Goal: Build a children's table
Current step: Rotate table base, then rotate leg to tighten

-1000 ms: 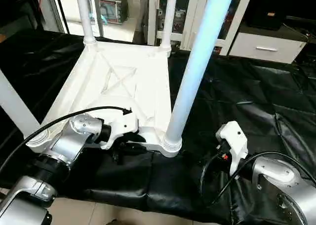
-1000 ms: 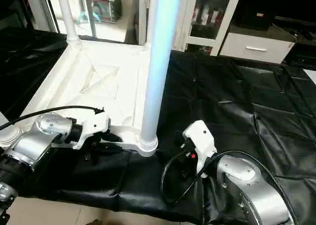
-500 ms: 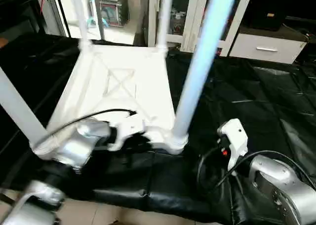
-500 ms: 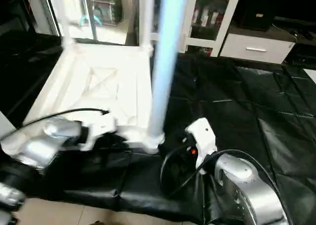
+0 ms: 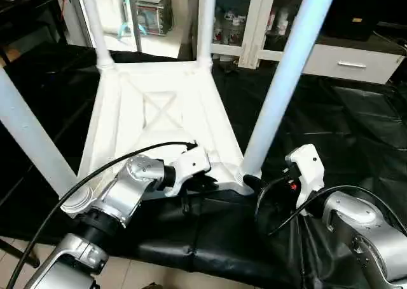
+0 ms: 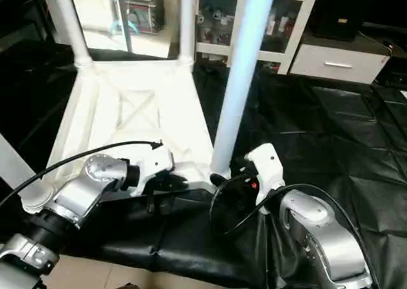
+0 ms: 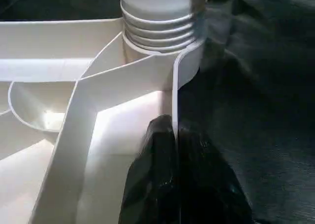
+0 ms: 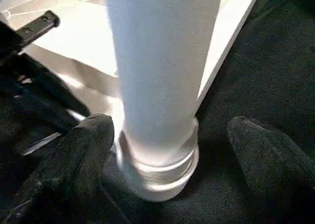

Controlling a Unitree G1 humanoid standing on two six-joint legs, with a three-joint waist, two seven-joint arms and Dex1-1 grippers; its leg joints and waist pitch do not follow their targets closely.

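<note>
Black sheet (image 5: 356,124) under upturned table (image 5: 159,111), white cabinet (image 5: 254,22) behind; L jaws clenched on table rim, R jaws released.

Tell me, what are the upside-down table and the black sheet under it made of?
The table top looks like white moulded plastic: smooth, slightly shiny, with thin ribs crossing in an X. The leg nearest the robot looks like the same plastic, a smooth tube with ringed grooves at its base. The black sheet seems to be vinyl or plastic film: it creases and glints.
</note>
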